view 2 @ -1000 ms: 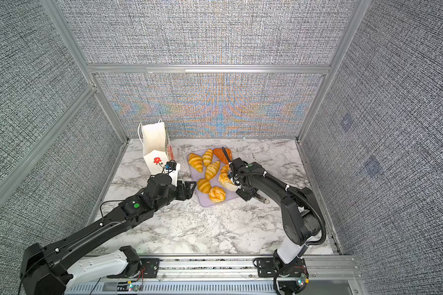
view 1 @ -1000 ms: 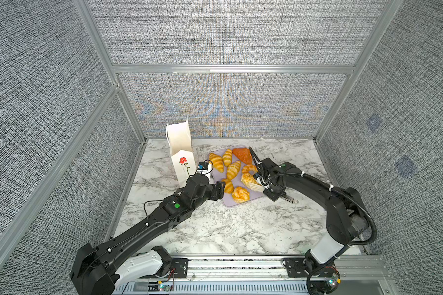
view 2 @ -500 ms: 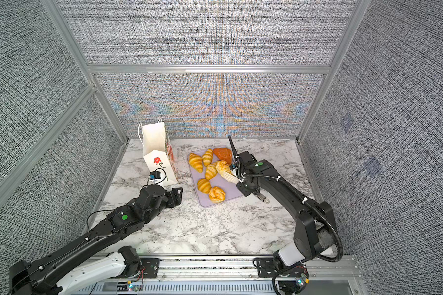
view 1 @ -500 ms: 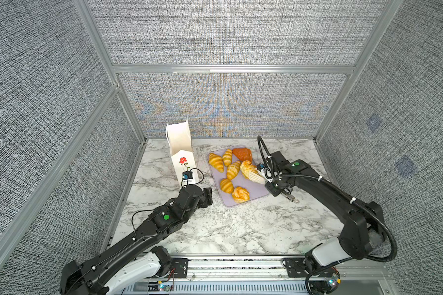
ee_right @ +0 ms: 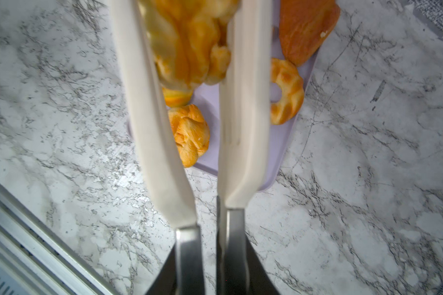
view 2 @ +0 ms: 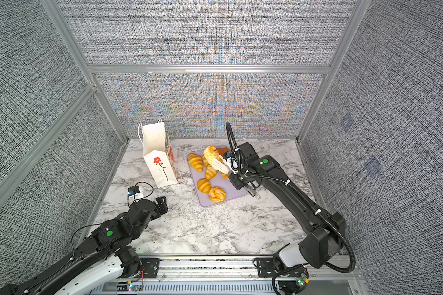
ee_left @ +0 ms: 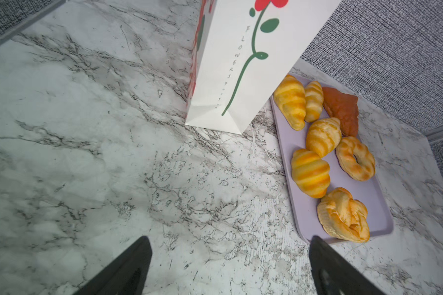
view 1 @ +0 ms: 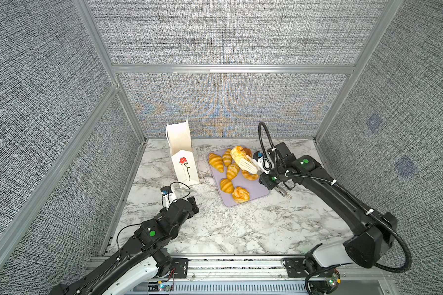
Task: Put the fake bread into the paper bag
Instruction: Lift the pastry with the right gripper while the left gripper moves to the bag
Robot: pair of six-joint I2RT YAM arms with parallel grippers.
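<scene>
The white paper bag (view 1: 182, 155) (view 2: 156, 158) (ee_left: 241, 63) with the red flower stands upright left of the lilac tray (view 1: 256, 189). Several pieces of fake bread lie on the tray: croissants (ee_left: 310, 172), a ring (ee_left: 356, 158), a knotted bun (ee_left: 343, 215) and a brown triangular piece (ee_left: 342, 109). My right gripper (view 1: 264, 169) (ee_right: 210, 268) is shut on white tongs (view 1: 248, 164) (ee_right: 151, 127). The tongs pinch a knotted bun (view 1: 237, 152) (view 2: 210, 153) (ee_right: 189, 46) above the tray's far end. My left gripper (view 1: 192, 201) (ee_left: 229, 255) is open and empty over the marble, in front of the bag.
The marble table (view 1: 228, 229) is boxed in by grey fabric walls on three sides. An aluminium rail (view 1: 215, 260) runs along its front edge. The bag's mouth opens upward near the back left corner.
My left arm has drawn back from the tray toward the front left, and its jaws have stayed open. My right gripper has lifted the tongs and bun off the tray.
</scene>
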